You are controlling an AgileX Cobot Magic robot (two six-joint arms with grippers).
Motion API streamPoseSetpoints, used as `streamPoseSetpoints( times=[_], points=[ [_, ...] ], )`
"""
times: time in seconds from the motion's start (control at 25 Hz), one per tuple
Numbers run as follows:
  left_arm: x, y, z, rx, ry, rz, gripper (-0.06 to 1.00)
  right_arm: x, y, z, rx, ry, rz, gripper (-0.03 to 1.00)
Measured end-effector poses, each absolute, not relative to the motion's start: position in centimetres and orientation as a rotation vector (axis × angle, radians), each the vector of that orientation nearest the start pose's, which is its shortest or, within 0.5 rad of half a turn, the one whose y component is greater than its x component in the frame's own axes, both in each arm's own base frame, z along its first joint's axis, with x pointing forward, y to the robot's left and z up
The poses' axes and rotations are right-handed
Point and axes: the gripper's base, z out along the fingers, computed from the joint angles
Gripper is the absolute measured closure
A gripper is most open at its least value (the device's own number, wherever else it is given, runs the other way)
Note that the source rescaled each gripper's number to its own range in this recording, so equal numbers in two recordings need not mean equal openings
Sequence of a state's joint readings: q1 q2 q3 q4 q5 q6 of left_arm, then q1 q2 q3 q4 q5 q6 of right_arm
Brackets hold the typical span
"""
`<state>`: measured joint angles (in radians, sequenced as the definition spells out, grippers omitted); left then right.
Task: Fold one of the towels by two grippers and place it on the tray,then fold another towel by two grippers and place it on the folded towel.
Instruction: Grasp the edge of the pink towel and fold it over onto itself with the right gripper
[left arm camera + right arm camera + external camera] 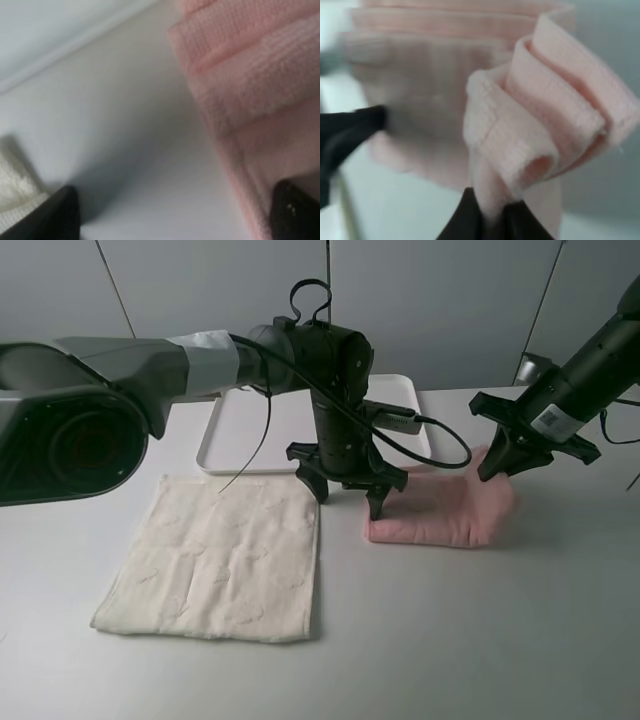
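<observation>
From above, a folded pink terry towel (440, 518) and a cream terry towel (215, 560) are seen on the bench (480, 640), outside the white rectangular plastic tray (240, 430). Left wrist: the left pincer (175, 220) is spread wide, empty. Right wrist: the right pincer (490, 220) is clamped on bunched pink towel.

Smooth white table (480, 640), grey panelled wall (200, 280) behind, thin dark seams (115, 285), soft even light
</observation>
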<state>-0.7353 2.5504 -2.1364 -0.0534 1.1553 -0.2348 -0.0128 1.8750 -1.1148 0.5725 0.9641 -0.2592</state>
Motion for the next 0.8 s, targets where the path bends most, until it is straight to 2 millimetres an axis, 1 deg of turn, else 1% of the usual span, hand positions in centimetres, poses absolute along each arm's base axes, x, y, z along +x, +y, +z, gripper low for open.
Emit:
streamPoseSetpoints(
  times=[0.12, 0.24, 0.36, 0.44, 0.6, 0.8],
  points=[
    [37.7, -34.2, 9.8, 0.725, 3.000, -0.136, -0.03, 33.6, 4.3, 16.4, 0.175, 3.002, 0.842, 0.92],
    [37.8, -34.0, 9.8, 0.717, 3.002, -0.138, -0.03, 33.7, 4.7, 16.5, 0.186, 2.972, 0.909, 0.92],
    [37.8, -34.0, 9.8, 0.718, 3.003, -0.140, -0.03, 33.7, 5.2, 15.9, 0.163, 2.977, 0.928, 0.92],
    [37.8, -34.0, 9.8, 0.716, 3.005, -0.145, -0.03, 33.7, 5.9, 15.5, 0.147, 2.975, 0.964, 0.92],
    [37.8, -33.9, 9.8, 0.715, 3.007, -0.147, -0.03, 33.8, 6.9, 15.2, 0.124, 2.933, 0.983, 0.92],
    [37.8, -33.9, 9.8, 0.730, 3.005, -0.145, -0.03, 33.0, 7.1, 14.0, 0.200, 2.880, 1.021, 0.92]
  ],
)
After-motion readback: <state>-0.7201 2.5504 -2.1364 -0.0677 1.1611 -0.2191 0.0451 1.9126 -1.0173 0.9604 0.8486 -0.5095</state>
